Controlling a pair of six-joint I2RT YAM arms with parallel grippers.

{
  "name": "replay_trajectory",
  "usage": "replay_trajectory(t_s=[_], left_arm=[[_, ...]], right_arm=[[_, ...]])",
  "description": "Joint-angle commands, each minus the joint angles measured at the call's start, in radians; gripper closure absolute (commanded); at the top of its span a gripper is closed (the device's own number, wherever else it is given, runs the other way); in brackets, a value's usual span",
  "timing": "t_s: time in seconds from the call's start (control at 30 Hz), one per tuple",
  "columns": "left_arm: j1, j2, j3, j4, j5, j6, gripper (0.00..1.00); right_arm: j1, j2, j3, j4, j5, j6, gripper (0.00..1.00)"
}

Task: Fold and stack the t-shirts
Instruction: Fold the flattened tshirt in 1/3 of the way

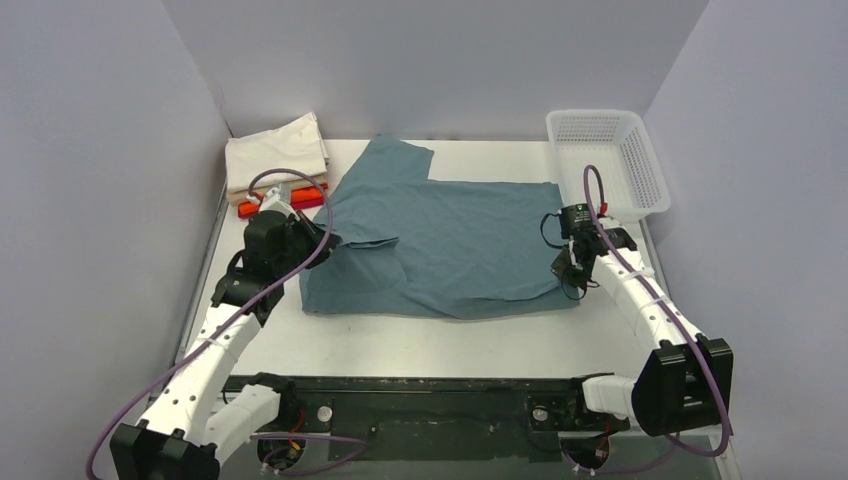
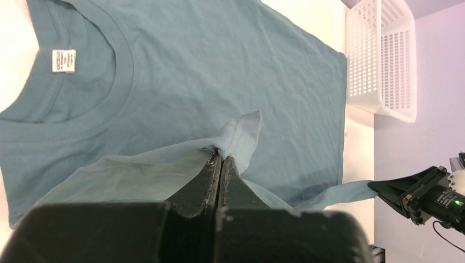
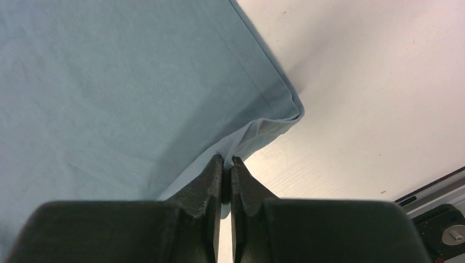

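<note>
The large teal-blue t-shirt [image 1: 450, 240] lies spread on the white table, its near edge partly folded over. My left gripper [image 1: 322, 238] is shut on the shirt's left side; the left wrist view shows the cloth [image 2: 181, 71] pinched and lifted at the fingertips [image 2: 220, 158]. My right gripper [image 1: 566, 268] is shut on the shirt's right near corner, seen as a raised fold [image 3: 263, 129] at its tips [image 3: 226, 160]. A stack of folded shirts [image 1: 277, 150], cream on top with orange and red edges [image 1: 290, 200] below, sits at the back left.
A white mesh basket [image 1: 606, 160] stands at the back right, also in the left wrist view [image 2: 381, 60]. Grey walls enclose the table on three sides. The black base rail [image 1: 420, 400] runs along the near edge.
</note>
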Motion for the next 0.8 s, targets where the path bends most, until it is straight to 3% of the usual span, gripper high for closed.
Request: replay_trajectory(t_s=[0.0,0.43,0.77], left_arm=[[0.047,0.022,0.038,0.122,0.027,0.042,1.0],[0.131,0.194,0.02,0.367,0.153,0.07,1.0],[0.187,0.454,0.13,0.376,0.146,0.125,1.0]], right_arm=[[-0.016,0.026,0.076,-0.031,0.03,-0.026,0.98],[-0.037,0.158,0.155,0.015,0.04,-0.03,0.97],[-0.042,0.237,0.169,0.105,0.095,-0.015,0.91]])
